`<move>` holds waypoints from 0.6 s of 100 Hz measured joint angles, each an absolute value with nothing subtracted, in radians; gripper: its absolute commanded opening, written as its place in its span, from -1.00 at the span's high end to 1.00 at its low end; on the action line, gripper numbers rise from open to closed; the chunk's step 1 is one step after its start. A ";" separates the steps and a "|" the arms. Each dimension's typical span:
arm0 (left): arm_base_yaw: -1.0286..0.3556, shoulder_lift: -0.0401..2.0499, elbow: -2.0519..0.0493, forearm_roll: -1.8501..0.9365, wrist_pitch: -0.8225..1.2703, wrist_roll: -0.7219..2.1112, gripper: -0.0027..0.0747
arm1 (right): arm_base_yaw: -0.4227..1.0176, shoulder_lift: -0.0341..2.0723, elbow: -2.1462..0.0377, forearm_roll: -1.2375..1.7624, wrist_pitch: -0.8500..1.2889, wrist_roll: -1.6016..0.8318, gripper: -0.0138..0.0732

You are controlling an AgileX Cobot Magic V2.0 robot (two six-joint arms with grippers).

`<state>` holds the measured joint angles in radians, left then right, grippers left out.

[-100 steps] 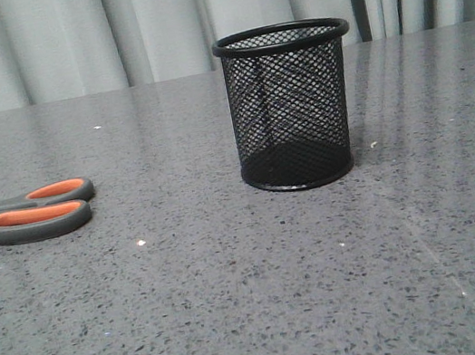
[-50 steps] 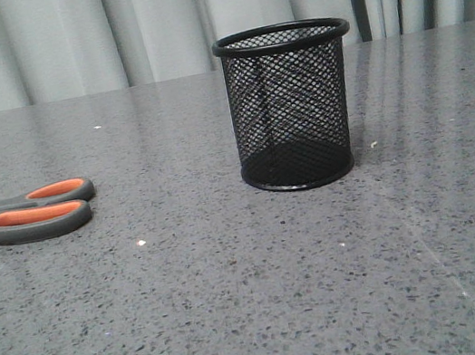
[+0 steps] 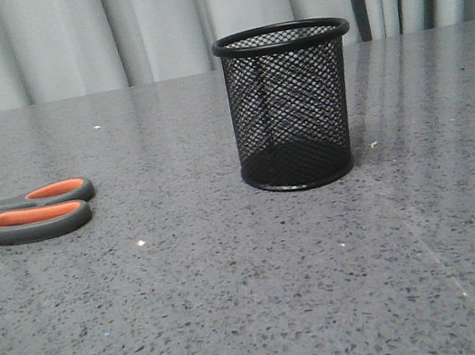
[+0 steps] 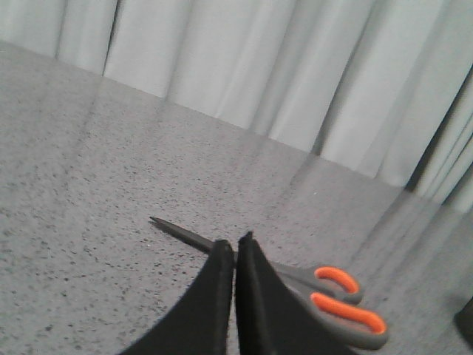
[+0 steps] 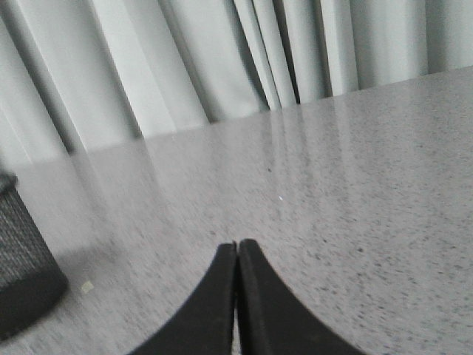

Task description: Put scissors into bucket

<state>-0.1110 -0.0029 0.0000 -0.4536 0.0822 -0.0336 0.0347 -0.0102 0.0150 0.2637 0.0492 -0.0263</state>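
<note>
The scissors (image 3: pixel 28 214) lie flat on the grey table at the far left of the front view, grey handles with orange linings showing, blades cut off by the frame edge. The bucket (image 3: pixel 291 105), a black mesh cup, stands upright near the table's middle. In the left wrist view the scissors (image 4: pixel 325 292) lie just beyond my left gripper (image 4: pixel 235 244), which is shut with nothing in it; its fingers hide the scissors' middle. My right gripper (image 5: pixel 237 245) is shut and empty over bare table, the bucket (image 5: pixel 22 266) off to its side. Neither gripper shows in the front view.
Pale pleated curtains (image 3: pixel 146 23) hang behind the table's far edge. The speckled grey tabletop (image 3: pixel 260 302) stretches out in front of the bucket and between it and the scissors.
</note>
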 measured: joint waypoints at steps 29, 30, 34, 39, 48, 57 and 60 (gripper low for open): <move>-0.111 -0.003 -0.040 -0.714 0.052 -0.036 0.98 | 0.035 -0.010 -0.040 0.522 0.039 -0.026 0.78; -0.111 -0.003 -0.045 -0.714 0.054 -0.036 0.98 | 0.035 -0.010 -0.052 0.522 0.043 -0.026 0.79; -0.111 -0.003 -0.076 -0.707 0.057 -0.033 0.98 | 0.035 -0.010 -0.084 0.513 0.063 -0.026 0.78; -0.111 -0.003 -0.140 -0.678 0.074 -0.014 0.98 | 0.035 -0.010 -0.135 0.494 0.089 -0.026 0.78; -0.111 0.039 -0.272 -0.579 0.145 0.024 0.98 | 0.035 0.033 -0.246 0.440 0.151 -0.026 0.78; -0.111 0.142 -0.417 -0.461 0.247 0.038 0.98 | 0.035 0.131 -0.367 0.375 0.235 -0.026 0.79; -0.111 0.182 -0.461 -0.427 0.292 0.041 0.98 | 0.035 0.168 -0.404 0.356 0.264 -0.026 0.79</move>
<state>-0.1110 0.1817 -0.4609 -0.4272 0.2924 0.0410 0.0347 0.1682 -0.4044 0.3555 0.2639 -0.0263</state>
